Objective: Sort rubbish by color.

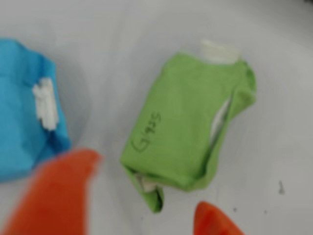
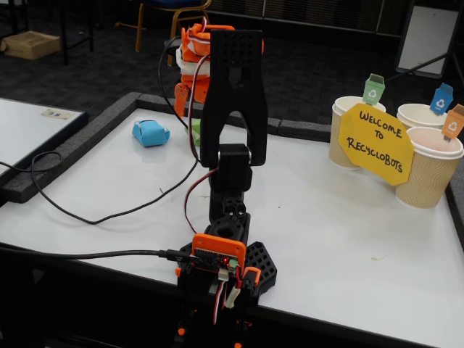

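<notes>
In the wrist view a green crumpled paper lump [image 1: 188, 132] lies on the white table, with handwriting on it. A light blue lump [image 1: 24, 122] lies at the left edge. My gripper [image 1: 146, 183] is open just above the table, its orange fingers [image 1: 56, 196] spread on either side of the green lump's near end, holding nothing. In the fixed view the blue lump [image 2: 151, 133] lies at the table's far left. Only a sliver of the green lump [image 2: 196, 130] shows behind the black arm. The gripper [image 2: 187, 93] hangs over it, mostly hidden.
Three beige paper cups stand at the far right in the fixed view: one with a green tag [image 2: 351, 134], one with a blue tag [image 2: 420, 114], one with an orange tag [image 2: 429, 170]. The yellow sign [image 2: 375, 143] leans on them. A black cable [image 2: 94, 216] crosses the table's left.
</notes>
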Controlling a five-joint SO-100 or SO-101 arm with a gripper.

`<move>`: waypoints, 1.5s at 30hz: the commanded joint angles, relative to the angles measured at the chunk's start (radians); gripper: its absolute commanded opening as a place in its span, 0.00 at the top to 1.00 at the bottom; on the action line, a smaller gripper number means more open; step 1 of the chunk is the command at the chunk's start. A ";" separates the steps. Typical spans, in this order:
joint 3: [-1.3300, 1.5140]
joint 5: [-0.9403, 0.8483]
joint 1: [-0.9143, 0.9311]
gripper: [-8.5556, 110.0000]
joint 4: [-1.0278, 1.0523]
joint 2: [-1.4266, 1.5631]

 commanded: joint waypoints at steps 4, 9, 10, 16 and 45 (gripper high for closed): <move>-0.021 -0.089 0.044 0.67 -0.101 0.040; 0.031 -0.091 0.058 0.67 -0.178 0.040; 0.035 -0.091 0.066 0.68 -0.195 0.034; 0.005 -0.091 0.097 0.69 -0.239 -0.043; 0.028 0.129 0.216 0.93 -0.173 0.282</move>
